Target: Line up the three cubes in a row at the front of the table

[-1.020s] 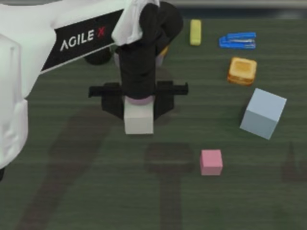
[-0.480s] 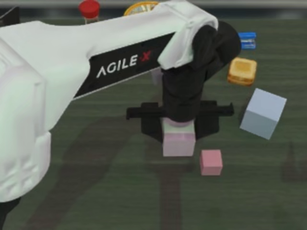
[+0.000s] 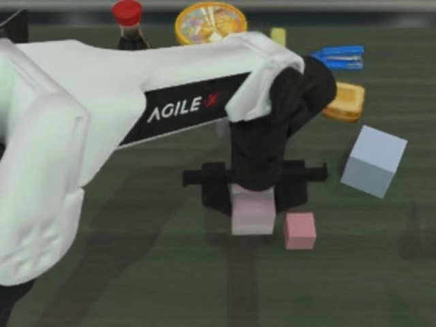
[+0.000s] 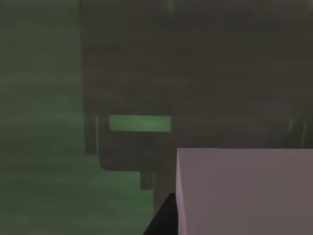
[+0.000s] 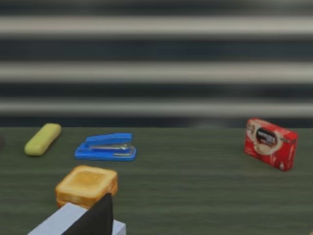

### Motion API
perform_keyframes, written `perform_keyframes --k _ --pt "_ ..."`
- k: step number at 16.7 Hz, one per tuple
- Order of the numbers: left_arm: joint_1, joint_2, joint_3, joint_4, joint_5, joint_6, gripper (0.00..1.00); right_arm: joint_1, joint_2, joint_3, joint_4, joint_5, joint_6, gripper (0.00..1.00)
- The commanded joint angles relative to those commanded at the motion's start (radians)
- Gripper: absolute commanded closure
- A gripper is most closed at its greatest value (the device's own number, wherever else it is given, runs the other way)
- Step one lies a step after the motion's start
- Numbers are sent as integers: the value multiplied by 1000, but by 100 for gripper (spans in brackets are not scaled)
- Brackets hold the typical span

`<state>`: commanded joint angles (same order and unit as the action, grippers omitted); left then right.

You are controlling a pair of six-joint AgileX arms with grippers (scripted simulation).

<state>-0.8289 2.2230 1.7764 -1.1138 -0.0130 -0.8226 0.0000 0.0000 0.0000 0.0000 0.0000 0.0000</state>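
My left gripper (image 3: 253, 196) is shut on the pale pink-white cube (image 3: 253, 212), held low over the dark green table (image 3: 136, 272) near its middle. The small bright pink cube (image 3: 300, 230) lies just to the right of it, with a narrow gap between them. The pale blue-grey cube (image 3: 373, 161) sits farther right and farther back, turned at an angle. In the left wrist view the held cube (image 4: 244, 191) fills the corner beside one dark fingertip (image 4: 164, 220). The right arm is out of the top view. One fingertip (image 5: 98, 218) of it shows near the blue-grey cube (image 5: 58, 223).
Along the back are a red-capped bottle (image 3: 127, 17), a yellow tub (image 3: 210, 20), a yellow bar (image 3: 278, 34), a blue stapler (image 3: 338, 57) and a toast block (image 3: 344, 101). A red box (image 5: 270, 143) stands in the right wrist view.
My left arm has carried the pale pink-white cube to the right, up beside the small pink cube, then slightly forward and lower. The other cubes have not moved.
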Motion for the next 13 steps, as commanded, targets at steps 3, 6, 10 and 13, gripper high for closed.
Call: perform_keyframes --k 3,6,10,13 --pt "-1 18 -72 93 0 -2 100 0 0 0 0 0 0 0" --pt "-1 22 -89 113 0 -3 100 0 0 0 0 0 0 0" --pt "-1 22 -89 113 0 -3 85 0 0 0 0 0 0 0" --pt "-1 22 -89 113 0 -3 62 0 0 0 0 0 0 0"
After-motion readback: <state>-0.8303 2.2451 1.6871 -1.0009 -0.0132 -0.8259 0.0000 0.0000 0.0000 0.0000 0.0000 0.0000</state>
